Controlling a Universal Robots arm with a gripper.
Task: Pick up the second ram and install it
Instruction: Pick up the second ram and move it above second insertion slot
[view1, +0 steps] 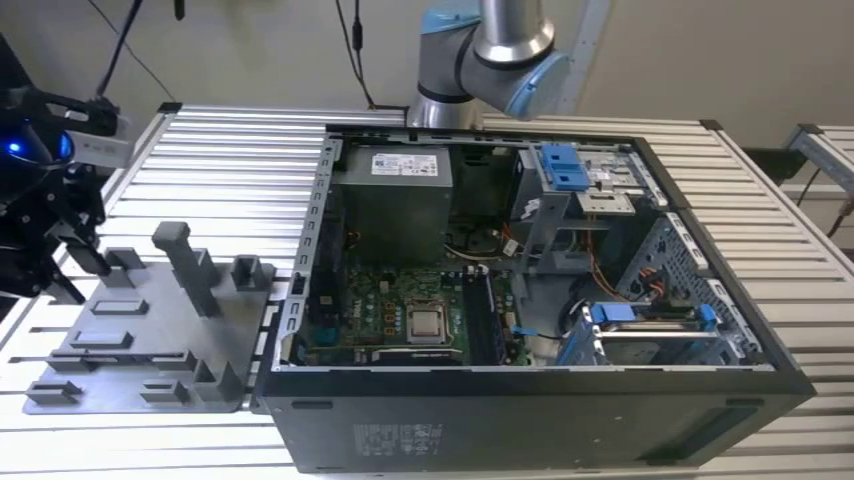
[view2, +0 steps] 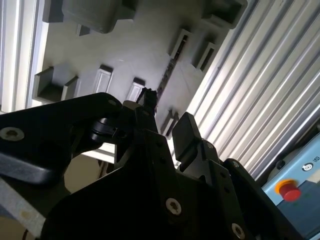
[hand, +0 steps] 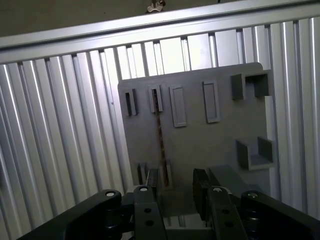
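Ribbed aluminium slats make up the desk (view1: 807, 260), silver and grooved from end to end. On it sits an open black computer case (view1: 534, 430), boxy sheet metal. Inside are a green motherboard (view1: 400, 310), a grey power supply (view1: 394, 210) and blue plastic drive clips. Behind the case rises the robot arm (view1: 494, 50), a smooth silver tube with pale blue joint caps.

Toward the exterior view's left lies a flat, matte grey plastic plate (view1: 147, 335), moulded with small rectangular slots, open pockets and a tall post (view1: 187, 265). The black pincer (view1: 74, 270) hangs above that plate's left edge.

In the first wrist view the pincer (hand: 176, 192) is partly open with nothing between its blocky, bolted fingers (hand: 202, 192). The second ram (hand: 160, 135) stands on its thin edge in the plate's slots. It is a long, narrow dark strip that runs straight away from the pincer across the grey surface. Its near end comes close beside one finger, and I cannot tell whether they touch. In the second wrist view the ram (view2: 167, 77) shows as a slim dark line just beyond the fingertips (view2: 146, 102).
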